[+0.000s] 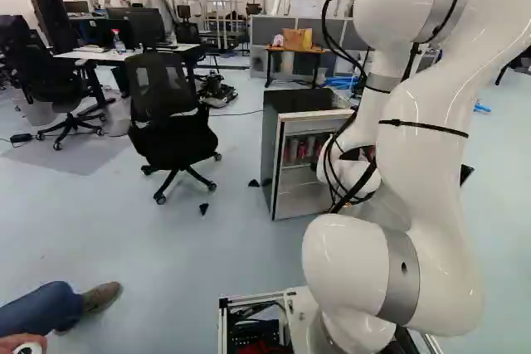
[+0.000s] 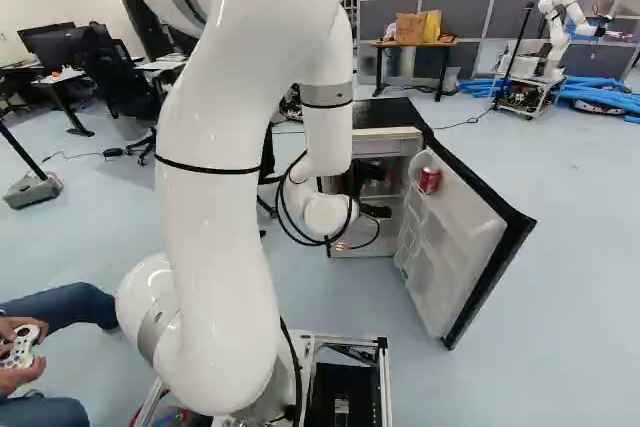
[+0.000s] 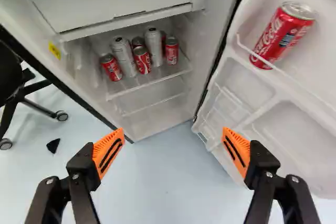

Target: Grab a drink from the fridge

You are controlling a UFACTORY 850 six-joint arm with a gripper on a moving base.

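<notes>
A: Where are the drinks?

B: In the fridge [image 1: 268, 155], near the middle of the left base view. I can see some red cans [image 3: 111, 67] on the shelf [image 3: 152, 78]. The wrist view also shows two tall pale cans [image 3: 124, 57] with them, and bits of more cans behind.

A: Any more?

B: Yes! One red door can [image 2: 429, 180] sits in the open door [image 2: 455, 237], at three o'clock in the right base view. In the left base view the big white arm [image 1: 427, 155] hides it.

A: And the gripper [image 2: 375, 211]?

B: The right base view shows a little of it, in front of the fridge. The wrist view shows the orange fingers [image 3: 108, 153] best. They are wide open, well apart.

A: Say twelve is straight ahead of them. Where are the cans?

B: The shelf ones are near twelve. The door can is between one and two, and some chair [image 1: 170, 109] legs are at ten.

A: What else?

B: Another robot [image 2: 560, 27], at two o'clock, in just the right base view.
</notes>
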